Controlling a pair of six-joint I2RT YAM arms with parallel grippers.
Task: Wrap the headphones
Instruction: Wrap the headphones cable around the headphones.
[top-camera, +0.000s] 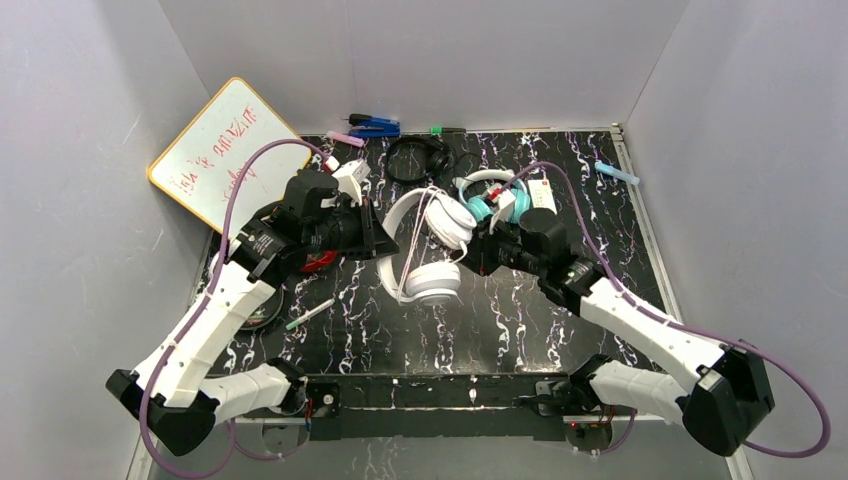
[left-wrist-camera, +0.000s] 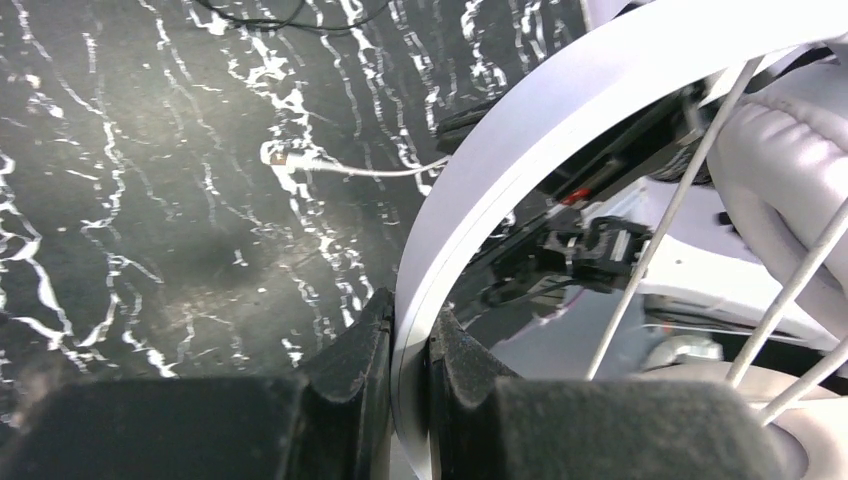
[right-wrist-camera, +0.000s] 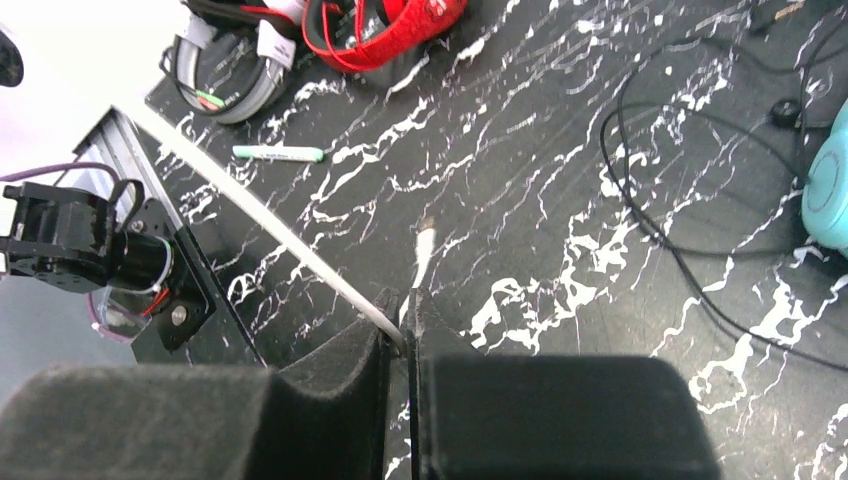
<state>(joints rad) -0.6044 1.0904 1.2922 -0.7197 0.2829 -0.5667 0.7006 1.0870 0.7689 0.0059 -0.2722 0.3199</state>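
The all-white headphones (top-camera: 432, 252) are held up over the middle of the table, with their white cord (left-wrist-camera: 672, 205) running in strands across the cups. My left gripper (left-wrist-camera: 410, 325) is shut on the white headband (left-wrist-camera: 520, 130); from above it (top-camera: 385, 242) sits at the band's left side. My right gripper (right-wrist-camera: 405, 312) is shut on the white cord (right-wrist-camera: 262, 212), just right of the cups (top-camera: 472, 246). The cord's plug end (right-wrist-camera: 425, 245) hangs past the fingertips. Teal headphones (top-camera: 490, 195) and small black ones (top-camera: 418, 158) lie behind. Red headphones (right-wrist-camera: 400, 25) and a white-and-black pair (right-wrist-camera: 225, 70) lie at the left.
A whiteboard (top-camera: 225, 150) leans at the back left. Markers (top-camera: 375, 127) lie along the back wall, and a light-blue one (top-camera: 617, 172) lies at the back right. A green-capped pen (right-wrist-camera: 280, 153) lies front left. A thin black cord (right-wrist-camera: 680, 230) loops over the marbled tabletop.
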